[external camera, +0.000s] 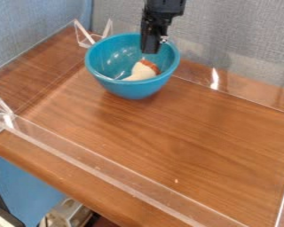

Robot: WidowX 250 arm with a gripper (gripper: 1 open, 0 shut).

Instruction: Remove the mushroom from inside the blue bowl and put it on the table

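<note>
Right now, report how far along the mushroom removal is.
Done: the black gripper has reached into the round teal-blue bowl and is shut. In hand: whether it actually grips the small cream-white mushroom is unclear; the mushroom looks to lie in the bowl. Left: lift it clear and set it on the brown wood-grain table.

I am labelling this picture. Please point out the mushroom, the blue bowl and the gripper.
mushroom (138, 72), camera view, on its cream-white body inside the bowl.
blue bowl (123, 88), camera view, on its outer front wall.
gripper (151, 50), camera view, at its dark fingertips.
</note>
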